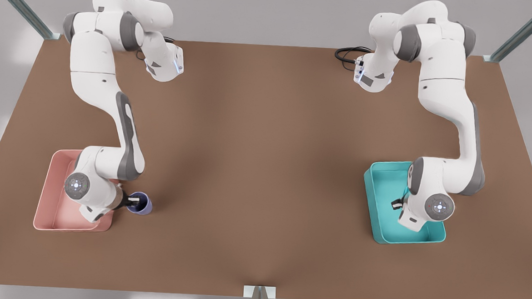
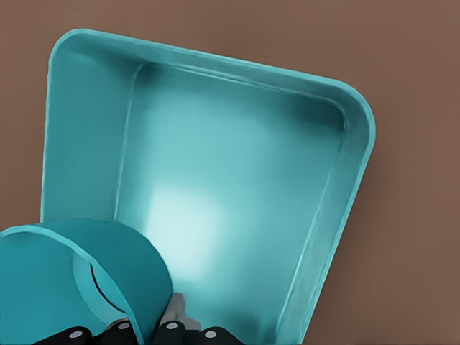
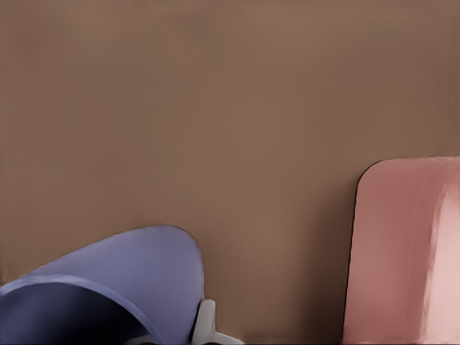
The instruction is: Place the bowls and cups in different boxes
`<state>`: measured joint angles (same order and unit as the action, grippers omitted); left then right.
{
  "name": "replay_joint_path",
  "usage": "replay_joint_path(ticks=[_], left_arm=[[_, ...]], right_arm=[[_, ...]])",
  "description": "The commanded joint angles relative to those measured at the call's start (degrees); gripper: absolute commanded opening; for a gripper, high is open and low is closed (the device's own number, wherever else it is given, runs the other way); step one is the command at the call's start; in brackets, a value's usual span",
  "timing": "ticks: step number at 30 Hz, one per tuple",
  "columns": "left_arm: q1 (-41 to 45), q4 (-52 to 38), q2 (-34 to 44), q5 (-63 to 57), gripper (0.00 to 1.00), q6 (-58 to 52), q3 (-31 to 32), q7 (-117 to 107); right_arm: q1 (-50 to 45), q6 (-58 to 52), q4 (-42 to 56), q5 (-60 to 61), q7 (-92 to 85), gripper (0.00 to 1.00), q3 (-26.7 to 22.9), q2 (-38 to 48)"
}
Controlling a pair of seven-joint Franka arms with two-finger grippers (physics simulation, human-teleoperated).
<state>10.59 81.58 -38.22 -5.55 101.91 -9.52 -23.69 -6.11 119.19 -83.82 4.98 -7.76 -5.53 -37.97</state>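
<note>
The teal bowl (image 2: 79,280) hangs tilted over the teal box (image 2: 237,187), gripped by its rim. My left gripper (image 2: 144,329) is shut on it, one finger inside the wall and one outside. In the front view this gripper (image 1: 398,204) is above the teal box (image 1: 384,196) on the front view's right, and the wrist hides the bowl. The lavender cup (image 1: 139,203) is held by its rim in my right gripper (image 1: 132,201), just past the pale pink box (image 1: 60,214) toward the front view's right. The cup (image 3: 129,280) is outside the pink box (image 3: 402,251), with brown table under it.
The brown table (image 1: 265,167) stretches wide between the two boxes. A black cable (image 1: 346,53) loops at the back near the base of the arm on the front view's right. A small metal bracket (image 1: 259,292) sits at the table's front edge.
</note>
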Motion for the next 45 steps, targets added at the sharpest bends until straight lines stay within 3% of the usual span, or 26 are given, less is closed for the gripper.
replay_joint_path(ticks=[1,4,9,12,13,14,16,17,21,24,25,26,36,42,45], left_arm=[[-0.83,-0.02,-1.86,0.54,0.21,4.35,0.03,-4.35],[-1.97,0.16,-3.97,2.22,0.21,5.93,0.03,-4.26],[-2.06,0.33,-7.48,2.21,0.21,7.16,0.47,-4.26],[-2.15,0.33,-7.83,2.30,0.62,7.25,0.47,-4.35],[-2.15,0.33,-7.66,2.21,0.69,7.08,0.47,-4.26],[-2.94,0.25,-5.56,2.39,0.96,6.11,0.56,-3.47],[-3.29,-2.12,1.30,2.57,1.00,-7.85,0.91,-1.97],[-3.29,-4.24,3.41,2.65,1.00,-13.66,0.91,-1.71],[-2.06,-4.06,16.94,6.69,1.00,-18.24,4.95,11.46],[-1.97,-2.56,22.66,6.96,1.00,-22.26,4.86,24.22],[-2.24,-3.09,22.66,6.61,1.00,-25.53,5.04,24.13],[-2.33,-3.97,22.93,6.35,1.00,-25.62,5.21,24.22],[-2.59,-5.12,23.10,5.20,1.00,-26.15,5.21,23.87],[-2.59,-5.12,23.01,4.50,1.00,-26.06,5.13,23.87],[-2.59,-5.03,23.01,4.50,1.00,-25.97,5.13,23.87]], right_arm=[[1.27,-6.42,0.06,0.11,-12.00,0.21,-0.01,2.63],[7.33,-11.25,-0.03,0.29,-29.31,0.21,-0.09,9.05],[17.79,-12.75,0.15,3.45,-44.79,0.21,-0.53,8.09],[18.15,-9.77,1.82,3.45,-44.71,0.21,-2.38,2.82],[18.15,-7.48,1.82,3.45,-44.71,0.21,-2.38,1.32],[18.15,-6.43,2.78,3.45,-44.71,0.21,-2.38,-0.35],[18.15,-2.91,4.72,3.54,-44.71,0.21,-2.38,-3.25],[18.15,-2.03,5.07,3.54,-44.62,0.21,-2.38,-3.86],[18.06,1.40,5.07,3.54,-44.18,0.21,-2.38,-5.62],[17.97,1.49,4.98,3.63,-44.18,0.21,-2.20,-6.41],[17.97,1.49,4.98,3.80,-44.00,0.43,-2.20,-6.94],[17.97,1.49,4.98,3.89,-44.00,0.99,-2.12,-7.38],[17.97,-1.77,4.54,3.89,-44.62,1.00,-1.85,-6.15],[17.62,-18.46,6.38,5.29,-44.00,0.99,-1.15,3.78],[14.11,-32.61,14.65,7.06,-30.83,0.99,-1.24,3.78]])
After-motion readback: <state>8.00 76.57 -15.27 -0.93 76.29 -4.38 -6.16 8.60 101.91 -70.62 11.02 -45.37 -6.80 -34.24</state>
